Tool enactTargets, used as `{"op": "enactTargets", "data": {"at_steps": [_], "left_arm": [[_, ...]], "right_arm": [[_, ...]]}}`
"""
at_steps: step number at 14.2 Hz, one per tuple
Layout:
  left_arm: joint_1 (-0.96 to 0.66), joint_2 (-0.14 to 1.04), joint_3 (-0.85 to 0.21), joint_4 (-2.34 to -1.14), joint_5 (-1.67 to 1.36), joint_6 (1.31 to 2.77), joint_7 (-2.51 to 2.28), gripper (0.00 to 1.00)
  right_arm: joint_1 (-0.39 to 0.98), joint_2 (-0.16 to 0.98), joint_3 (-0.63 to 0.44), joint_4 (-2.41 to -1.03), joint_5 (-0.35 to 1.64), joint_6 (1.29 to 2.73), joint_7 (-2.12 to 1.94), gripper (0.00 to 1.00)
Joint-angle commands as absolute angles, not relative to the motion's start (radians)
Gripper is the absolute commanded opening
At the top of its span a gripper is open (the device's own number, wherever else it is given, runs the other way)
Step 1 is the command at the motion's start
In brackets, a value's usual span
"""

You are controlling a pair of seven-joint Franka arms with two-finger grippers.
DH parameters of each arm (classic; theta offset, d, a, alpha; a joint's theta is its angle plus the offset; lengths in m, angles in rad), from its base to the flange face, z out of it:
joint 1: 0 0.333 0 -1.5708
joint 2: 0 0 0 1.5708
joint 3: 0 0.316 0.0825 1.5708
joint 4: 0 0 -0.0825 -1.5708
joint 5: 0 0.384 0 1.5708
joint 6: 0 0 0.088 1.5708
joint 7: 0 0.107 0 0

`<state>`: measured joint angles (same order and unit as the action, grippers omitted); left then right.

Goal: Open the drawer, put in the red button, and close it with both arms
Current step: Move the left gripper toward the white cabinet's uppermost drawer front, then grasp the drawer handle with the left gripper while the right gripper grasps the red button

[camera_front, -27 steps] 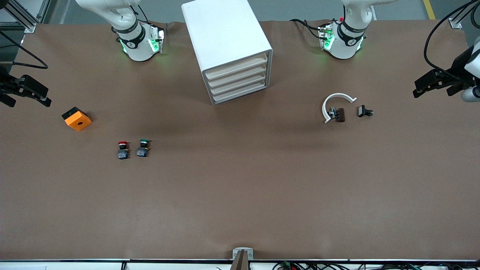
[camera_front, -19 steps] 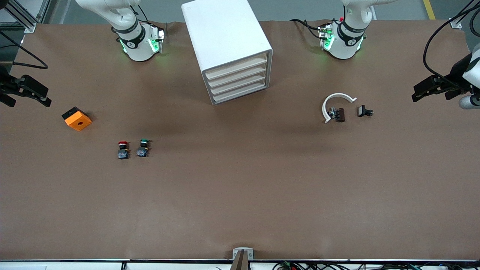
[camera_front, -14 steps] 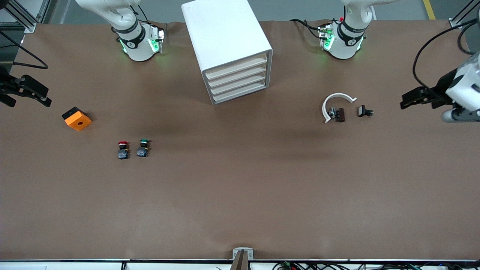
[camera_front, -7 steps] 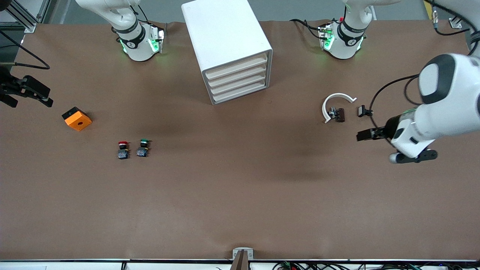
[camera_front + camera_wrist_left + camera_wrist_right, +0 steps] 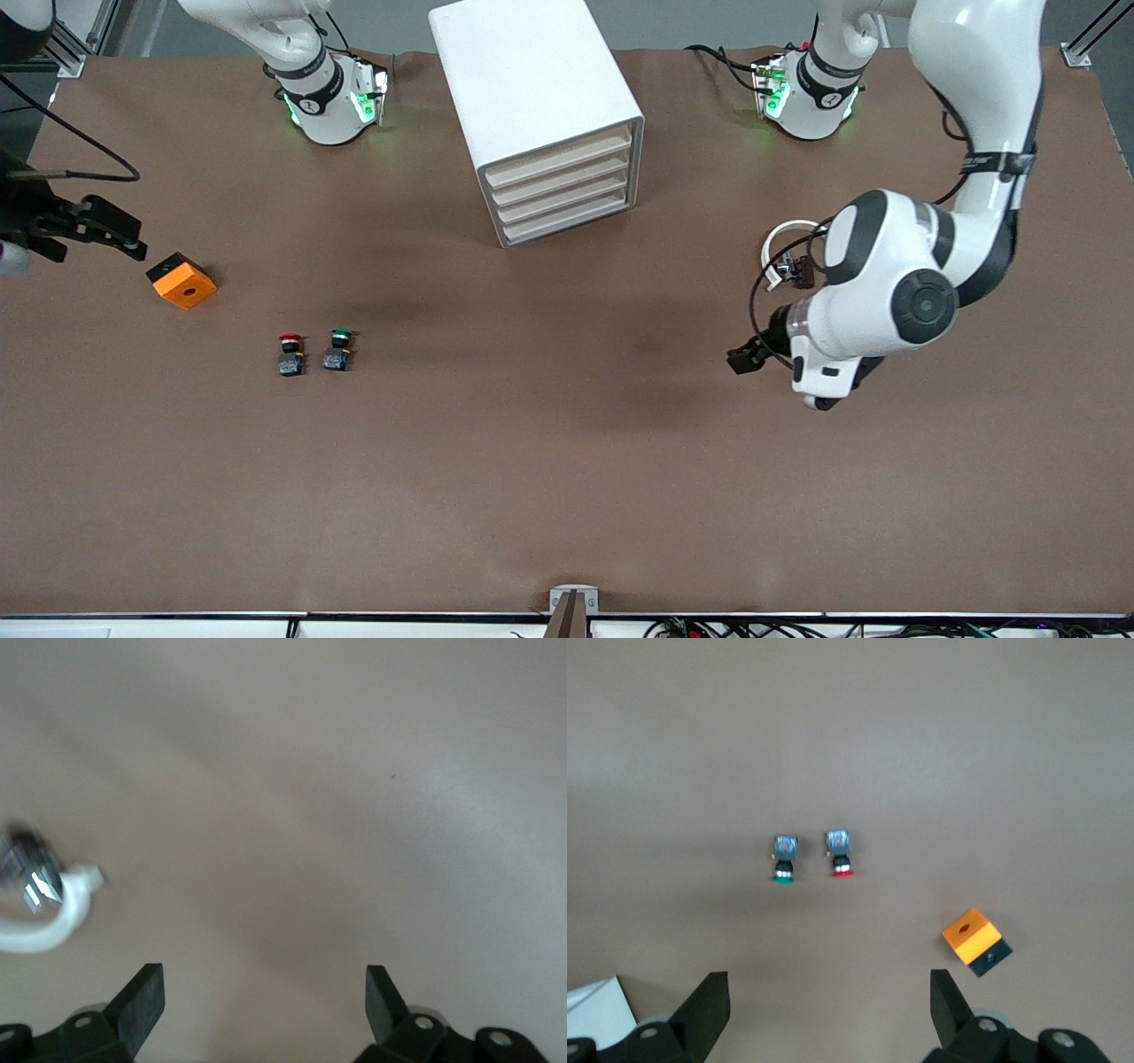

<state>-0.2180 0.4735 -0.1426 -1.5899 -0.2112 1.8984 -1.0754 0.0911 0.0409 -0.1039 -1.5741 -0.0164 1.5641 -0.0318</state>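
Red button (image 5: 290, 339) sat on table (image 5: 567, 461), touching nothing, just beside green button (image 5: 339, 337). Orange block (image 5: 182, 281) lay near, under right gripper (image 5: 133, 245), fingers spread, empty. Left gripper (image 5: 740, 359) hung over bare table by white ring (image 5: 784, 239), fingers spread. Cabinet (image 5: 540, 115) stood well apart, drawers (image 5: 563, 190) all shut.

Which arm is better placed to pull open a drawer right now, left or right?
Probably the left. Its open pincer hangs over bare table toward the cabinet's drawer fronts, all shut. The right pincer, also open, sits at the table's edge by the orange block, nearer the red button.
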Motion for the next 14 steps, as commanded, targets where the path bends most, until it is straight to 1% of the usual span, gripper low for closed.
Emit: {"op": "enactTargets", "data": {"at_steps": [1,2,3,5,7,9,11,12,14], "left_arm": [[-0.27,0.543,-0.14,-1.517,-0.244,1.89,-1.331,1.0],[-0.276,0.555,-0.14,-1.517,-0.294,1.884,-1.45,1.0],[-0.276,0.574,-0.138,-1.52,-0.407,1.881,-1.617,1.0],[-0.293,0.604,-0.138,-1.519,-0.465,1.879,-1.863,1.0],[-0.328,0.612,-0.138,-1.523,-0.469,1.859,-1.991,1.0],[-0.339,0.627,-0.143,-1.523,-0.497,1.787,-2.068,1.0],[-0.339,0.652,-0.153,-1.52,-0.611,1.737,-2.079,1.0],[-0.339,0.656,-0.153,-1.52,-0.667,1.721,-2.085,1.0],[-0.341,0.669,-0.153,-1.52,-0.71,1.663,-2.101,1.0]], "right_arm": [[0.126,0.121,-0.107,-1.575,-0.034,1.54,-0.009,1.0],[0.133,0.139,-0.107,-1.592,-0.034,1.546,-0.005,1.0],[0.135,0.156,-0.107,-1.614,-0.034,1.563,-0.003,1.0],[0.141,0.161,-0.107,-1.721,-0.034,1.674,-0.005,1.0],[0.138,0.161,-0.106,-1.854,-0.032,1.851,-0.005,1.0],[0.14,0.161,-0.107,-1.992,-0.032,2.051,-0.005,1.0],[0.137,0.172,-0.107,-2.126,-0.032,2.266,-0.005,1.0],[0.132,0.187,-0.107,-2.161,-0.032,2.337,-0.005,1.0],[0.126,0.242,-0.107,-2.175,-0.032,2.388,-0.006,1.0]]}}
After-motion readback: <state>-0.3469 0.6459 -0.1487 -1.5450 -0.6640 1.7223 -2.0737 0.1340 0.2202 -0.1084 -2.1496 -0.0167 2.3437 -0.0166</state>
